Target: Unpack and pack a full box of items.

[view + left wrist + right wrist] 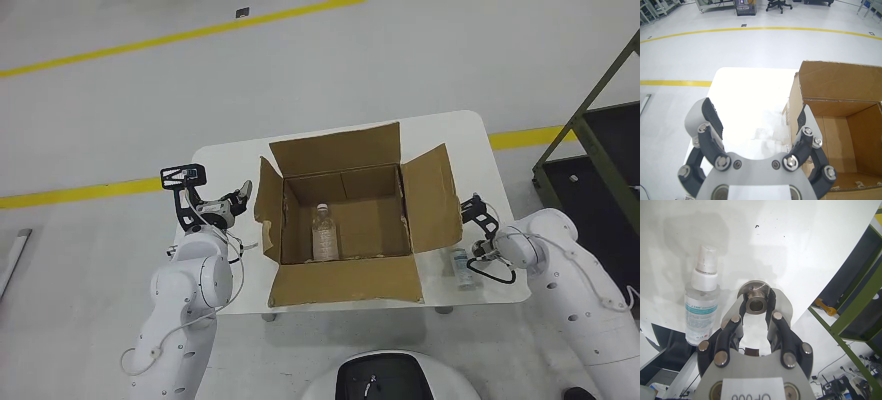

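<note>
Packing looks like the step going on now, though I cannot be sure. The brown box (335, 150) sits open in the middle of the white table (230, 165), and one clear bottle (323, 232) lies on its floor. A spray bottle (700, 306) lies out on the table, just beside the right gripper (756, 298). That gripper is closing on a small metal ring piece (753, 294), low by the table top, near the box's right flap. I cannot tell if the piece touches the table.

The left gripper (757, 111) has its fingers wide apart with nothing between them. It hangs over the table, just beside the box's left wall.

My guess for the next move: the right gripper closes on the metal piece and lifts it. Then that arm puts it into the box with the bottle. That bottle is round and lies on its side, so it may roll away if it is pinched off-centre.

The box is cardboard, rough and bendy, with torn edges on its flaps. The metal piece is shiny, hard and round, with a hole through it and a wide flat rim. The spray bottle is clear plastic, smooth, with a white cap and a paper label. The finger pads (712, 117) are black and bumpy, good for gripping.
</note>
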You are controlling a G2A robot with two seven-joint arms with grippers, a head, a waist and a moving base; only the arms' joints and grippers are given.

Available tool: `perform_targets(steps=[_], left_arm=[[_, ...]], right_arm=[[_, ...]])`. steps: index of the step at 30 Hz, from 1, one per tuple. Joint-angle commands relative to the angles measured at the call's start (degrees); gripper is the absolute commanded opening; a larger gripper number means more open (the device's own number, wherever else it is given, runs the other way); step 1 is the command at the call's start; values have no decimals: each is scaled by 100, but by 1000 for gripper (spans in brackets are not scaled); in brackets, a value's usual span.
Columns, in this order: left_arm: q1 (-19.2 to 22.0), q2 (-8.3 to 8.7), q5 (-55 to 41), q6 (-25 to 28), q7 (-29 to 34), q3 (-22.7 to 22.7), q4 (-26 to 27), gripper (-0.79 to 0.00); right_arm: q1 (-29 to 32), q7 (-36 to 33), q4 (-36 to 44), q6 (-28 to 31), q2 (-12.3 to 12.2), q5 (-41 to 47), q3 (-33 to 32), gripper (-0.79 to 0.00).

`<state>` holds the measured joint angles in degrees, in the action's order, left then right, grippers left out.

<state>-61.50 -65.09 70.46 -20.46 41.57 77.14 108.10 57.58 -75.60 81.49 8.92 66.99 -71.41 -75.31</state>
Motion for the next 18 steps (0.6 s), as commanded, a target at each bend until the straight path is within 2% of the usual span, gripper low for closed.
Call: perform_targets(steps=[1, 3, 7, 11, 15, 18], left_arm=[[0, 0, 0, 0, 0, 0, 0, 0], [0, 0, 0, 0, 0, 0, 0, 0], [0, 0, 0, 0, 0, 0, 0, 0], [0, 0, 0, 0, 0, 0, 0, 0], [0, 0, 0, 0, 0, 0, 0, 0], [0, 0, 0, 0, 0, 0, 0, 0]], right_arm=[[3, -3, -9, 4, -4, 18, -5, -653], [8, 4, -14, 1, -8, 28, -14, -785], [31, 55, 45, -61, -26, 152, -139, -785], [175, 174, 379, -248, -74, 738, -665, -785], [461, 501, 883, -327, -128, 2133, -1602, -785], [743, 863, 1261, -169, -152, 3612, -2390, -785]])
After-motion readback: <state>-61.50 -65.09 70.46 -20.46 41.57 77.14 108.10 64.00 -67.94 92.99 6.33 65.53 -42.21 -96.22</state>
